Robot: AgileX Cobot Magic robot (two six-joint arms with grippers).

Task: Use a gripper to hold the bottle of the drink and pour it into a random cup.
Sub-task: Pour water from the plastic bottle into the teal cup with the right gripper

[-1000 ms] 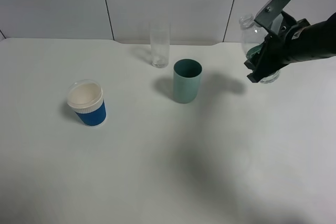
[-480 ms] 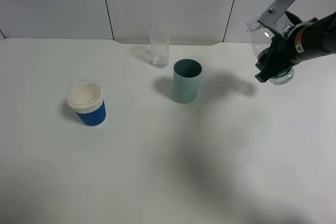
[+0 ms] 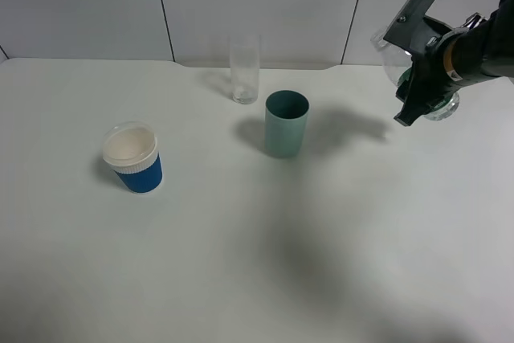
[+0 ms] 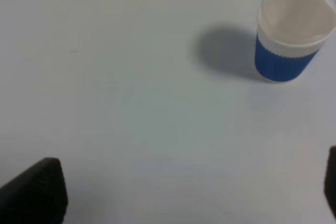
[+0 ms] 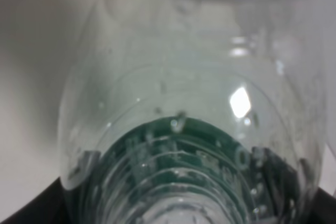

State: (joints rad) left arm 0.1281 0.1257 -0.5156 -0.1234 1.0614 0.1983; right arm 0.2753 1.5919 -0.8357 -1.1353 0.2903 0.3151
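Note:
My right gripper is shut on the small clear bottle with the dark green label. It holds the bottle above the table at the far right, tilted with its neck to the left. The right wrist view is filled by the bottle, with my black fingers at both sides. The teal-green cup stands upright and open in the middle of the table, well left of the bottle. My left gripper is open and empty over bare table; it does not show in the exterior view.
A blue cup with a white rim stands at the left and also shows in the left wrist view. A tall clear glass stands behind the teal cup, near the back wall.
My right gripper has moved right and slightly up with the bottle, and the bottle has tilted more. The cups and the glass have not moved.

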